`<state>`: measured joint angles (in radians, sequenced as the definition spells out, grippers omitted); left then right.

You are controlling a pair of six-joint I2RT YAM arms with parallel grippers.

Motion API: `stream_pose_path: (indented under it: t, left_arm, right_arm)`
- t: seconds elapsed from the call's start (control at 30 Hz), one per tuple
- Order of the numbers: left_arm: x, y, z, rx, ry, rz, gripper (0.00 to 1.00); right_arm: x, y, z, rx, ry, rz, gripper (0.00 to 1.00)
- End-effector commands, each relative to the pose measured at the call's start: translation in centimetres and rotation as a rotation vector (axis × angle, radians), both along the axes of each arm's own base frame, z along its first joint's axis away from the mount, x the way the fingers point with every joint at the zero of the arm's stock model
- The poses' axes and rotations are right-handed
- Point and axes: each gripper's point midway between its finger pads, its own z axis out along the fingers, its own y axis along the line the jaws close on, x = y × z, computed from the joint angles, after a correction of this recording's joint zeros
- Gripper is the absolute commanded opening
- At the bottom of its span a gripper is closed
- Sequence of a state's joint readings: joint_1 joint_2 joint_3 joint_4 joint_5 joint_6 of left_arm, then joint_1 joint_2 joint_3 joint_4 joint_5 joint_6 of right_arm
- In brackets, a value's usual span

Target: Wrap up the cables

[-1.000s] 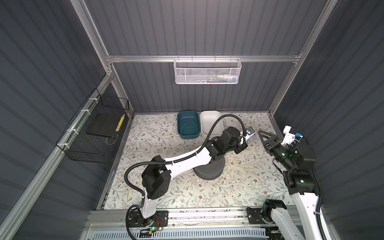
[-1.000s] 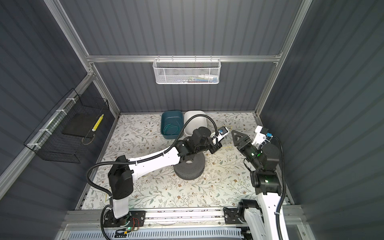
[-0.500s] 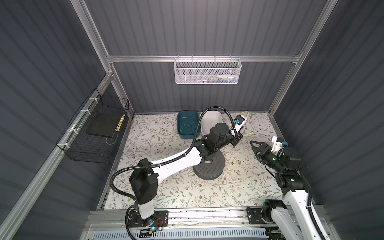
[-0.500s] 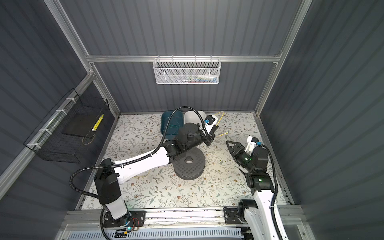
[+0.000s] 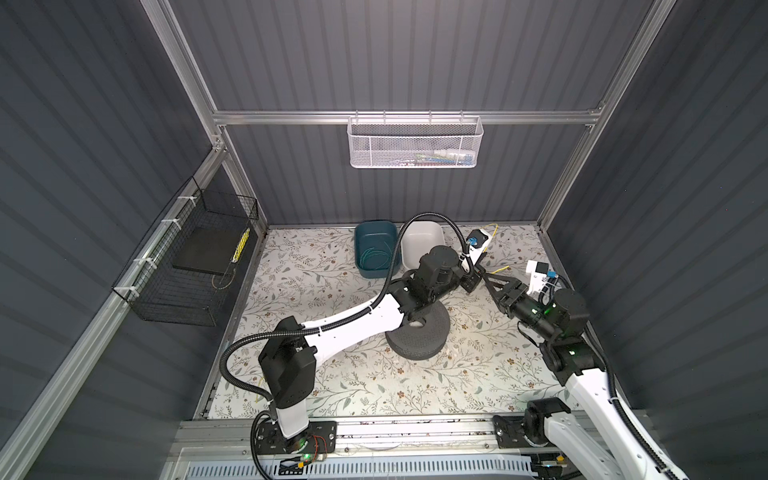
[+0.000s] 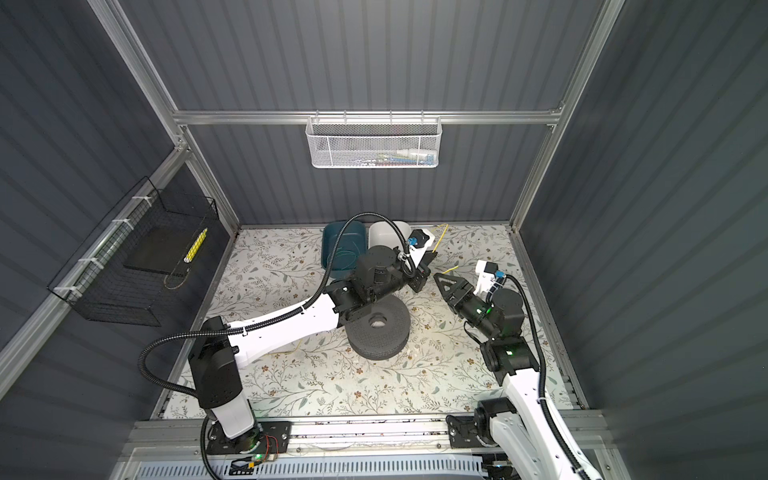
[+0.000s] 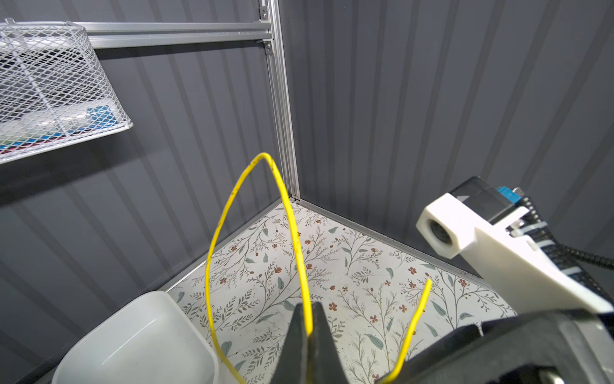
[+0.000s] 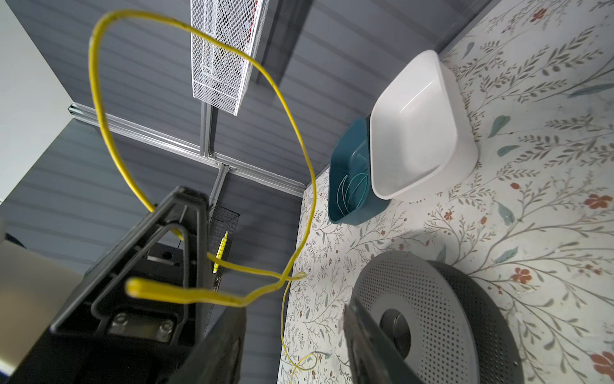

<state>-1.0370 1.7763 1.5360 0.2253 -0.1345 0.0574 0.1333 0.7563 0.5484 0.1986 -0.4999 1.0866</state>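
Note:
The yellow cable (image 7: pixel 212 242) rises in a tall loop from my left gripper (image 7: pixel 309 309), which is shut on it. In both top views the left gripper (image 5: pixel 473 277) (image 6: pixel 422 274) hangs over the floor right of the white bin. My right gripper (image 5: pixel 492 283) (image 6: pixel 441 280) faces it closely, jaws open. In the right wrist view the yellow cable's (image 8: pixel 172 292) free end sticks out in the air near the fingers of the right gripper (image 8: pixel 295 307), not pinched. More yellow cable trails on the floor (image 6: pixel 286 353). The teal-green cable (image 5: pixel 374 257) lies coiled in the teal bin (image 5: pixel 365 232).
A grey perforated spool (image 5: pixel 419 332) stands mid-floor under the left forearm. An empty white bin (image 5: pixel 422 241) sits beside the teal one at the back wall. A white mesh basket (image 5: pixel 415 143) hangs on the back wall, a black wire basket (image 5: pixel 187 266) on the left wall.
My left gripper swung back toward the white bin with the yellow cable. The right arm came down and moved left, up to the left gripper, its jaws narrowing slightly.

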Motion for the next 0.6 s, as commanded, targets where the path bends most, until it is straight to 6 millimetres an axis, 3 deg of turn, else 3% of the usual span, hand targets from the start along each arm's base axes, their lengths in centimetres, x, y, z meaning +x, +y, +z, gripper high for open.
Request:
stream_pose_path:
  t: [0.0,0.17,0.3,0.43,0.57]
  left_arm:
    - [-0.2,0.8,2.0,-0.051,0.004,-0.004,0.0]
    - [-0.6,0.8,1.7,-0.049,0.022,-0.021,0.0]
    - [-0.8,1.1,1.5,-0.045,0.025,-0.021,0.0]
    - [-1.2,1.7,1.5,-0.03,0.016,-0.023,0.0]
    - [-2.1,2.8,1.5,-0.016,0.0,-0.039,0.0]
  right_arm:
    - [1.0,-0.3,3.0,-0.017,-0.1,-0.03,0.47]
    - [1.9,-0.4,3.4,-0.057,-0.109,-0.048,0.33]
    - [1.9,-0.6,3.9,-0.065,-0.113,-0.053,0.06]
    - [1.8,-1.3,4.2,-0.107,-0.109,-0.093,0.0]
    - [2.4,-2.5,4.7,-0.144,-0.109,-0.131,0.0]
